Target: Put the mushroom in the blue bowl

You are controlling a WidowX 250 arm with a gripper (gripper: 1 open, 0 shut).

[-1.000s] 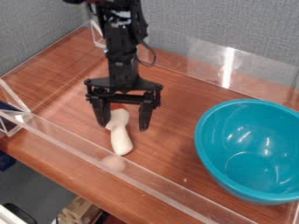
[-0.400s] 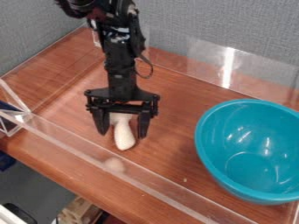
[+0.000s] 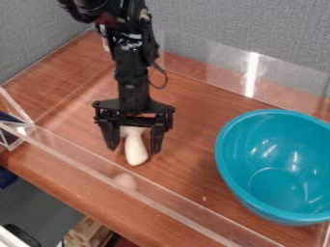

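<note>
Showed a cream-white mushroom (image 3: 134, 150) between black gripper (image 3: 133, 138) fingers, cap colour hidden. Had a glossy teal-blue bowl (image 3: 273, 165) at the right, with pale highlights inside. Rested on a reddish-brown wood-grain table (image 3: 194, 92). Was ringed by clear, colourless walls (image 3: 77, 164), with grey speckled backdrop (image 3: 245, 24) far behind.

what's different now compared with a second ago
The gripper has come down toward the front wall, so its open jaws now straddle the mushroom; nothing is gripped yet. The mushroom lies where it did, and the blue bowl hasn't moved.
</note>
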